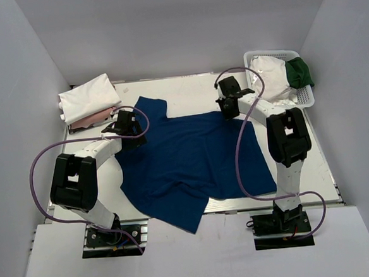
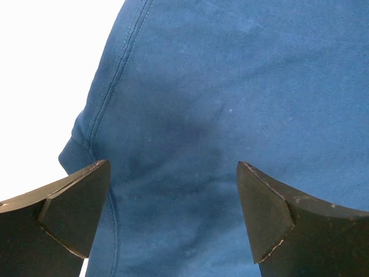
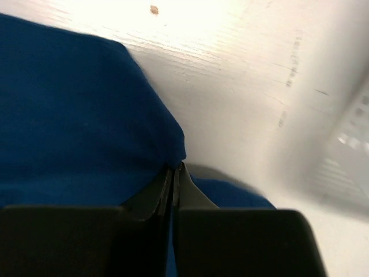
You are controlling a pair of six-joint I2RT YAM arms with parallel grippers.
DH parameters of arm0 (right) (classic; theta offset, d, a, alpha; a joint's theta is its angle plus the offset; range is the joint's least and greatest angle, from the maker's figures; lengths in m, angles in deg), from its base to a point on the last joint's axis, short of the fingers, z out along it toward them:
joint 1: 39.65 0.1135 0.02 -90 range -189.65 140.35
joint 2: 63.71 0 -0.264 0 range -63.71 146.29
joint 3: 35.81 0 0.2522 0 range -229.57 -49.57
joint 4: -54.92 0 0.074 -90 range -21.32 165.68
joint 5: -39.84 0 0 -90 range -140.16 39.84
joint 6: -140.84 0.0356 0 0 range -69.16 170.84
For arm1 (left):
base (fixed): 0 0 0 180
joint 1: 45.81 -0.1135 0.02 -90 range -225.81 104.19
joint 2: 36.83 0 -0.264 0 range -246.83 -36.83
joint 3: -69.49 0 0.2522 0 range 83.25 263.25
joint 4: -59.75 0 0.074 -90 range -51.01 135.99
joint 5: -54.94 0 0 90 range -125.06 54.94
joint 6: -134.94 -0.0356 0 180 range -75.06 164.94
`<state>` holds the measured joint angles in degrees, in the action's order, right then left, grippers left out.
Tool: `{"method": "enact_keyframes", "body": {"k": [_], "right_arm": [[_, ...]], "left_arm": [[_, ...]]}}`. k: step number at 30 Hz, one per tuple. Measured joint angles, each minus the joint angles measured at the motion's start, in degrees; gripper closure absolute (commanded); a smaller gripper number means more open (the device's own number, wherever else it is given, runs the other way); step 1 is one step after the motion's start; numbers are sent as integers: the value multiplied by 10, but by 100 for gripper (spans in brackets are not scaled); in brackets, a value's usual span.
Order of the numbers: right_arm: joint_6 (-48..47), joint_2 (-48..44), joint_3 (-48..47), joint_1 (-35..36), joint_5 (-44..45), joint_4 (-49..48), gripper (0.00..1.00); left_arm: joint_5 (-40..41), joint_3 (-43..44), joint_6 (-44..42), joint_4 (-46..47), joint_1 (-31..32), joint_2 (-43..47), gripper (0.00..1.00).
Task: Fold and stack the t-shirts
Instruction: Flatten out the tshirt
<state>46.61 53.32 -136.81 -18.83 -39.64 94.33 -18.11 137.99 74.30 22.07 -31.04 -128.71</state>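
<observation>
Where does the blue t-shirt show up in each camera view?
Top external: blue t-shirt spread across the centre.
Left wrist: blue t-shirt fills most of the frame.
Right wrist: blue t-shirt at left, edge pinched by right gripper.
Shared landmark: white table bordering the shirt.

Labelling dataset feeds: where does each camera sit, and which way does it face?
Top external: above, behind the bases, facing down at the table, blue t-shirt, left arm, right arm.
Left wrist: facing down at the t-shirt's seam past its open jaws.
Right wrist: facing the t-shirt's corner, pinched in its shut jaws.
Shared: all see the blue t-shirt.
</observation>
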Motion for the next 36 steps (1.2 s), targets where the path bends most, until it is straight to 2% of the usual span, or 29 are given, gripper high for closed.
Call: {"method": "enact_keyframes", "body": {"k": [3, 7, 12, 14, 16, 17, 20, 25, 30, 36], "right_arm": [[14, -44, 4, 33, 50, 14, 100], [78, -83, 17, 119, 120, 33, 100], [223, -33, 28, 271, 218, 101, 99], [278, -4, 28, 326, 243, 130, 85], [308, 15, 31, 382, 260, 143, 66], [324, 7, 36, 413, 260, 144, 38], [326, -23, 62, 426, 235, 118, 32], [307, -136, 165, 402, 120, 16, 23], [290, -195, 188, 349, 61, -45, 23], [283, -199, 189, 250, -23, -77, 23]], "left_arm": [[0, 0, 2, 0, 2, 0, 0], [0, 0, 5, 0, 7, 0, 0], [-1, 0, 13, 0, 8, 0, 0], [-2, 0, 17, 0, 8, 0, 0], [-3, 0, 20, 0, 8, -2, 0], [-3, 1, 22, 0, 8, -3, 0], [-3, 2, 26, 0, 7, -10, 0], [-2, 2, 29, -2, 7, -17, 0], [3, 2, 30, -5, 7, -17, 0], [13, 3, 33, -11, 7, -23, 0]]}}
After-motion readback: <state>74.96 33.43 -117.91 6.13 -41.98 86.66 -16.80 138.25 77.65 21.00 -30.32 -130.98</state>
